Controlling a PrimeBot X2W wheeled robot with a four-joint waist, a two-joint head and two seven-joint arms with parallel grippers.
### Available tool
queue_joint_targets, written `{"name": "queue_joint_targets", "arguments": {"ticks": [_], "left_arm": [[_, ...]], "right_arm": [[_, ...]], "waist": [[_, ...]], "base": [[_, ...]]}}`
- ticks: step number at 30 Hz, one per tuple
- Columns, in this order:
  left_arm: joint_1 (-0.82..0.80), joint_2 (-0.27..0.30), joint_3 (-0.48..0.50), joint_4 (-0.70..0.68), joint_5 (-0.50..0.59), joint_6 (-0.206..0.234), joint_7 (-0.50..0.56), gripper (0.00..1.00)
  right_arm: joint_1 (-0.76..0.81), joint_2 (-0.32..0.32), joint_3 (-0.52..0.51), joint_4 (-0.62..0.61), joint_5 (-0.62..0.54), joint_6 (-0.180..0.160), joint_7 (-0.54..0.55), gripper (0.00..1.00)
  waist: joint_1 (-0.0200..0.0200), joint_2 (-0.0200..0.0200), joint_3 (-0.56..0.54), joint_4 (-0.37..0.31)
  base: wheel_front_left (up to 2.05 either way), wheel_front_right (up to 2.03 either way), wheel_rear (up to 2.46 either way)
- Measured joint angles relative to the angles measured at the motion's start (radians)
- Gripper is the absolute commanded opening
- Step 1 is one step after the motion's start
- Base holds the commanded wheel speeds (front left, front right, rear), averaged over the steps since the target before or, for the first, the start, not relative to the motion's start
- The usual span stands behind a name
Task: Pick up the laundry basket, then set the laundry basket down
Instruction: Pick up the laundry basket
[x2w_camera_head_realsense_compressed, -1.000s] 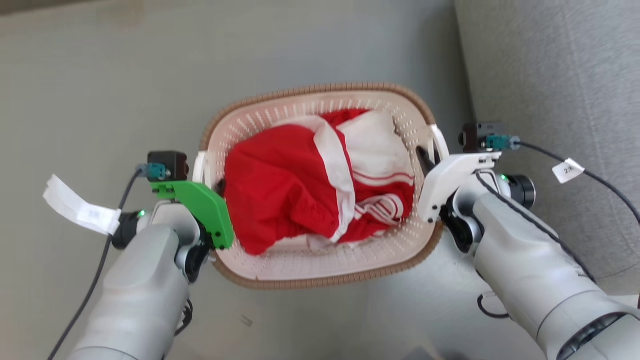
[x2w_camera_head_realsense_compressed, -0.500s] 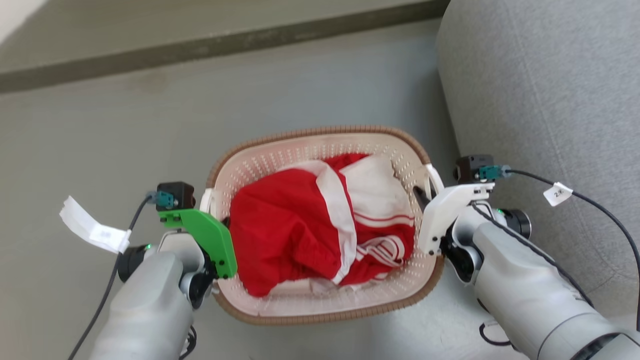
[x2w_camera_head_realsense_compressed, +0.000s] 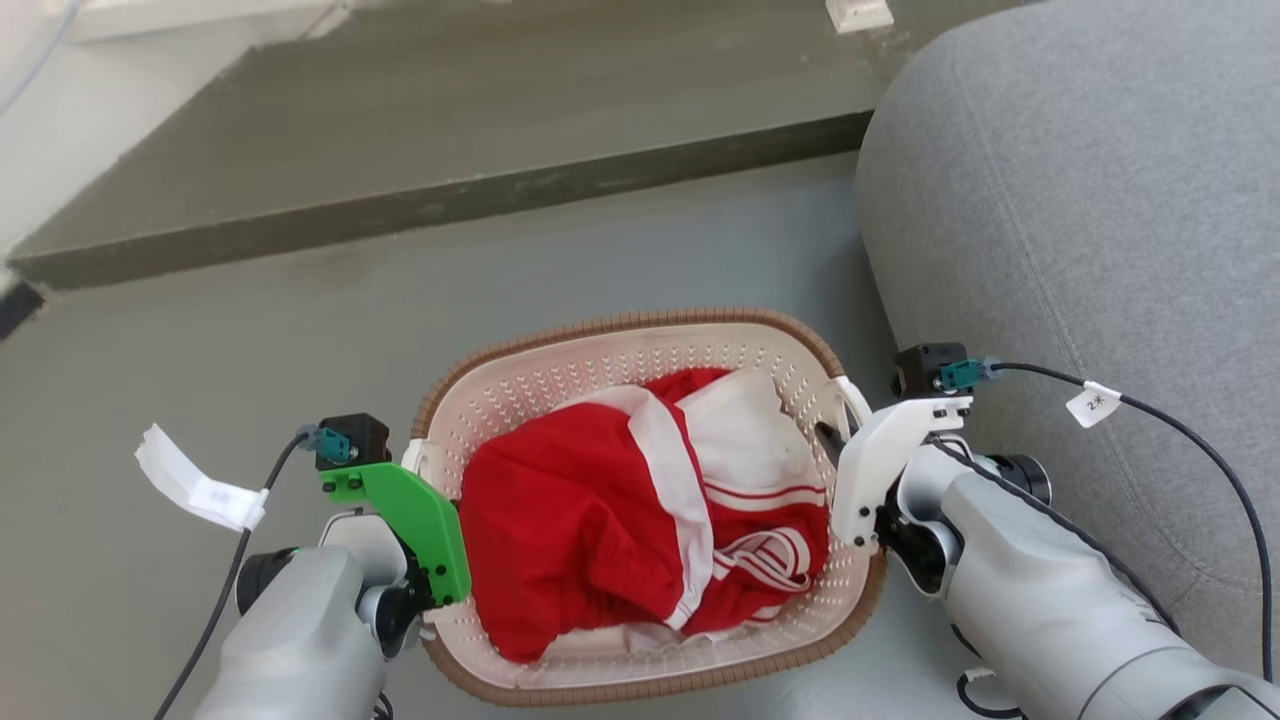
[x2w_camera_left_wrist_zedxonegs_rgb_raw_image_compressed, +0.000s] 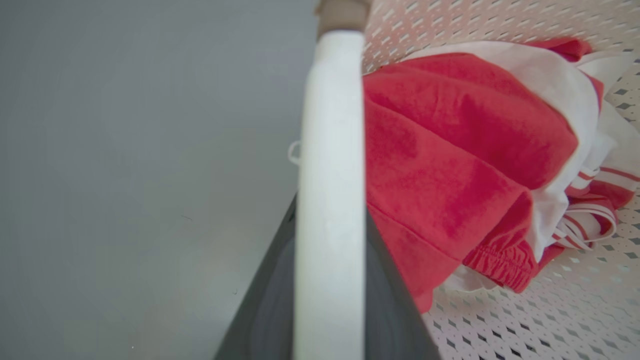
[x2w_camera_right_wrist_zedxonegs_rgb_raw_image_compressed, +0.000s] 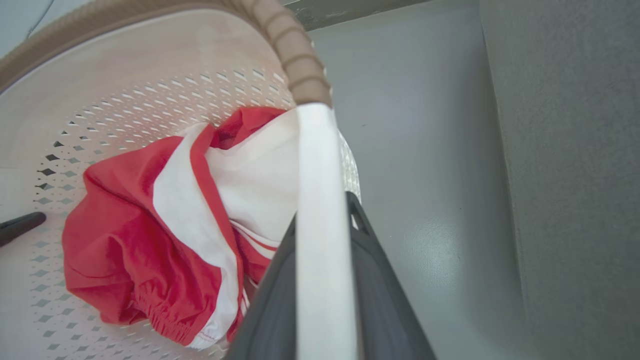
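The laundry basket (x2w_camera_head_realsense_compressed: 620, 326), cream perforated plastic with a brown woven-look rim, sits low in the middle of the head view between my two arms, holding a red and white garment (x2w_camera_head_realsense_compressed: 590, 520). My left gripper (x2w_camera_head_realsense_compressed: 440, 485) is shut on the basket's white left handle (x2w_camera_left_wrist_zedxonegs_rgb_raw_image_compressed: 330, 150), with one dark finger on each side of the bar. My right gripper (x2w_camera_head_realsense_compressed: 836, 445) is shut on the white right handle (x2w_camera_right_wrist_zedxonegs_rgb_raw_image_compressed: 322, 200) in the same way. I cannot tell whether the basket's bottom touches the floor.
A grey upholstered sofa (x2w_camera_head_realsense_compressed: 1080, 250) stands close on the right, near my right forearm. A dark raised step (x2w_camera_head_realsense_compressed: 450, 190) crosses the far side. Grey floor (x2w_camera_head_realsense_compressed: 250, 350) stretches to the left and ahead. Tagged cables hang from both wrists.
The whole head view has shifted, bringing the step and more of the sofa into sight, so the camera has moved. Both grippers keep the same hold on the basket's handles.
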Motion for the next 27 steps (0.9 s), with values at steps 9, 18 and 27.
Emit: {"name": "queue_joint_targets", "arguments": {"ticks": [9, 18, 27], "left_arm": [[0.019, -0.001, -0.004, 0.007, -0.015, 0.000, 0.030, 0.00], [0.046, -0.003, -0.015, 0.021, -0.029, 0.000, 0.074, 0.00], [0.050, -0.003, -0.029, 0.013, -0.040, 0.001, 0.091, 0.00]], "right_arm": [[0.034, -0.002, 0.015, 0.000, 0.046, 0.002, 0.065, 0.00], [0.050, -0.002, 0.036, 0.000, 0.063, 0.005, 0.115, 0.00], [0.056, -0.009, 0.046, 0.000, 0.081, 0.005, 0.138, 0.00]], "waist": [[0.0000, 0.0000, -0.055, 0.005], [0.0000, 0.0000, -0.096, 0.002], [0.0000, 0.0000, -0.116, 0.000]], "base": [[0.00, 0.00, 0.00], [0.00, 0.00, 0.00], [0.00, 0.00, 0.00]]}}
